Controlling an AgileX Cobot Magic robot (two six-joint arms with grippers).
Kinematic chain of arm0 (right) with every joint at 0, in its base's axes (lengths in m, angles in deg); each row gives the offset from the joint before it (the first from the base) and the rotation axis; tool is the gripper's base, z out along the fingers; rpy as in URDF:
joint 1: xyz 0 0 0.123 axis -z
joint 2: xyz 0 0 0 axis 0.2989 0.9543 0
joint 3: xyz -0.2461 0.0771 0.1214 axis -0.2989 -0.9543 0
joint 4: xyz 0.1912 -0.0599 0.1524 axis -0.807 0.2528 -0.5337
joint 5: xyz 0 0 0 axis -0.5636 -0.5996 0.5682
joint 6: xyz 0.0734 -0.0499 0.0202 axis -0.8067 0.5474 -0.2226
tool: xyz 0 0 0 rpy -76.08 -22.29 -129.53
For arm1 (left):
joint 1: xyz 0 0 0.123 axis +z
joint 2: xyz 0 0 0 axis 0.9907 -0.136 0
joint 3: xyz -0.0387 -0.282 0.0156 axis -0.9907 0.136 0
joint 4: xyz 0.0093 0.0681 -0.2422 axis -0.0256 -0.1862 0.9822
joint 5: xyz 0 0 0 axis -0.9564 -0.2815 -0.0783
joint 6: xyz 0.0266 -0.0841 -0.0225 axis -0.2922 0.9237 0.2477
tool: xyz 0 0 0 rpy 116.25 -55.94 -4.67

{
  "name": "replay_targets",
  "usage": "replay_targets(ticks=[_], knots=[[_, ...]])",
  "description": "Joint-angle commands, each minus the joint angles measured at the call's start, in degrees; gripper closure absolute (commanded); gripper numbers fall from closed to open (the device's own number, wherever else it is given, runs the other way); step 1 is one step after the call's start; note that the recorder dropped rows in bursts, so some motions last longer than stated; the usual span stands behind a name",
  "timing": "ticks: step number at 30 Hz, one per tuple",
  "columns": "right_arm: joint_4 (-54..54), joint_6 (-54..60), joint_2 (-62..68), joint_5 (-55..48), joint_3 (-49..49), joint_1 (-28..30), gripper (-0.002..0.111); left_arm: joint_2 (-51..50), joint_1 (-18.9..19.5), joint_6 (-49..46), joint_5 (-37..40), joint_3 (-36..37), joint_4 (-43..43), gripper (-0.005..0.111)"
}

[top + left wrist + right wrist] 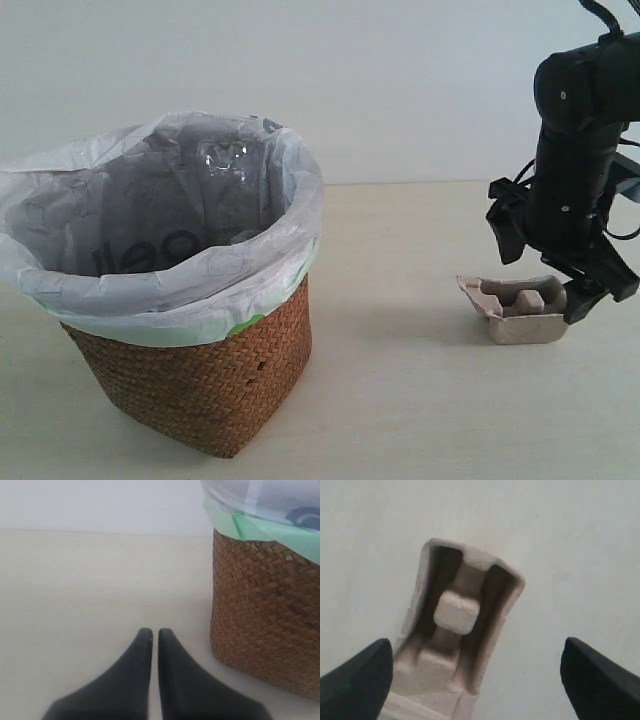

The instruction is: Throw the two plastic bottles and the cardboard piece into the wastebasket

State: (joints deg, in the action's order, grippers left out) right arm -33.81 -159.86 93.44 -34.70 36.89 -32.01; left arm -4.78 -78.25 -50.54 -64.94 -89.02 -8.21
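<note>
Right arm: bent steeply down at the desk's (400,400) right side; end effector (548,270) spread wide over the cardboard piece (520,310), gripping nothing
Left end effector (154,632): fingers pressed together, empty, well above the desk, near the wastebasket's (260,605) wicker wall
Cardboard piece: on the desk, hollow side up, well apart from the wastebasket
Surface: pale desk, plain white wall behind
Open room: a stretch of desk separates wastebasket and cardboard piece

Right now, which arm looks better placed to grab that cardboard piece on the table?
Right. The right gripper hangs open over the cardboard piece, fingers spread to either side. The left gripper is shut beside the wastebasket, with no cardboard in its view.
</note>
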Motion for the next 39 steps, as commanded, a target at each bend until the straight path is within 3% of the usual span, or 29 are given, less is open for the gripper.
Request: replay_targets(ticks=[1, 14, 35, 39], knots=[[0.1, -2.7, -0.3, 1.6, -0.4, 0.2, 0.027, 0.1, 0.2, -0.3, 0.0, 0.2, -0.3, 0.103], [-0.4, -8.8, -0.3, 12.0, -6.2, 0.2, 0.027, 0.1, 0.2, -0.3, 0.0, 0.2, -0.3, 0.103], [-0.1, -11.5, 3.0, 11.7, -6.3, 0.2, 0.027, 0.1, 0.2, -0.3, 0.0, 0.2, -0.3, 0.103], [-0.1, -10.9, 4.9, 16.0, -6.3, 0.2, 0.027, 0.1, 0.2, -0.3, 0.0, 0.2, -0.3, 0.103]])
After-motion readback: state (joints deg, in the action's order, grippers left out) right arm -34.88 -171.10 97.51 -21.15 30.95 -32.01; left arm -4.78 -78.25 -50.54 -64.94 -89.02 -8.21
